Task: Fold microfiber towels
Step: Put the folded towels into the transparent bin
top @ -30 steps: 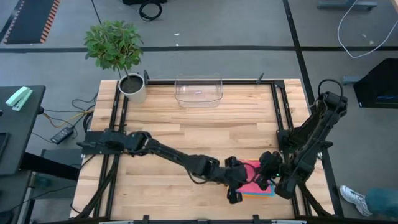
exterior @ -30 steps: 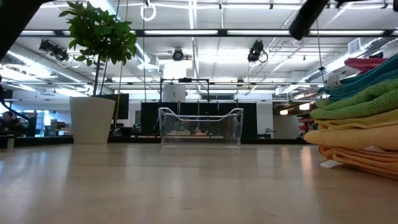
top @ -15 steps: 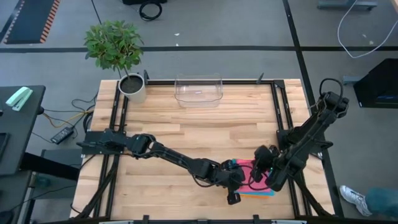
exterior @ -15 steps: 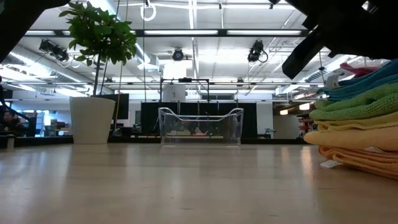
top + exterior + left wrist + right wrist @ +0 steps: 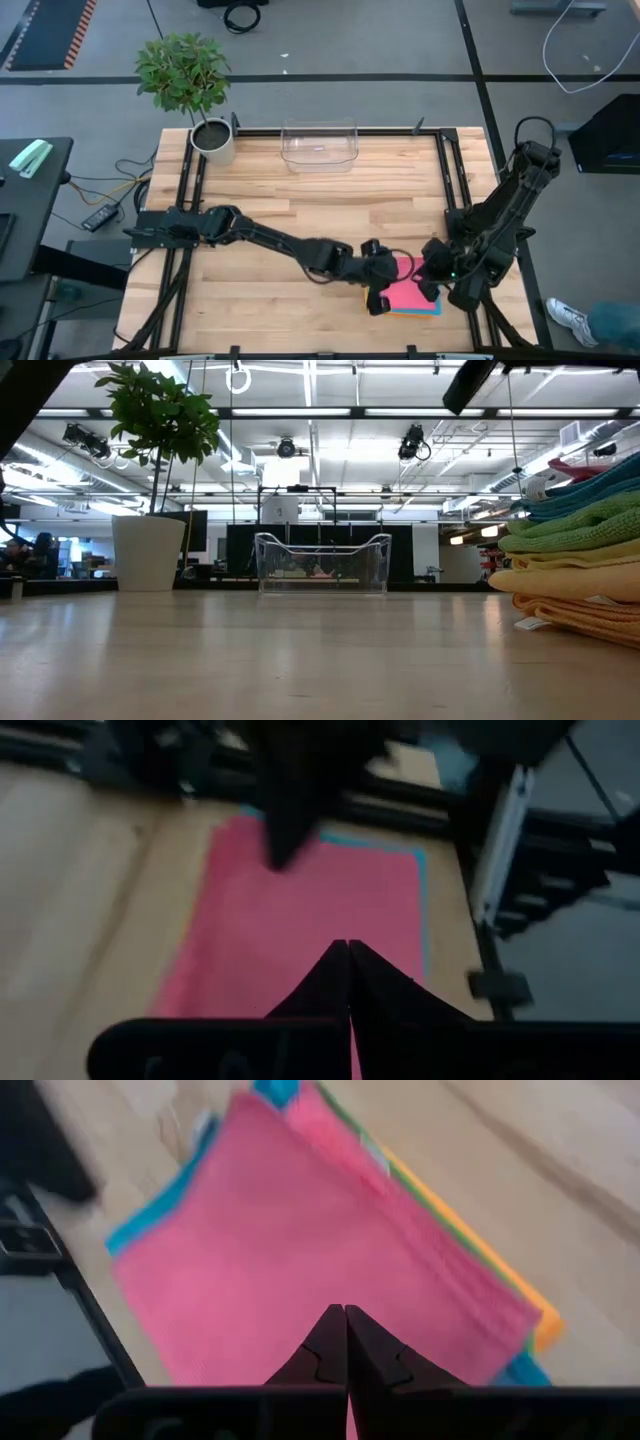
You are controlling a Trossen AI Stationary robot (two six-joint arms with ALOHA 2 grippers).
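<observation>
premises: an open-plan robotics lab or industrial test hall. evidence: wooden worktop [image 5: 320, 205] in a black metal frame, centre frame; grey floor with taped lanes and loose cables [image 5: 240, 14] at top; ceiling light strips [image 5: 310, 412] and exposed trusses in the low view's upper half.

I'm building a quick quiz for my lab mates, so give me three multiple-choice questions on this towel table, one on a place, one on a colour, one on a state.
1. Where does the stack of soft coloured microfiber towels lie on the pale wooden table?
A. by the potted plant
B. near the front edge, on the right arm's side
C. inside the bin

2. Which colour is the top towel?
A. pink
B. yellow
C. green

3. What is in the clear plastic bin?
A. a towel
B. nothing visible
C. a gripper

Answers:
1 B, the high view shows the stack between the left gripper and the right gripper.
2 A, both wrist views show pink on top.
3 B, its floor shows bare from above.
</observation>
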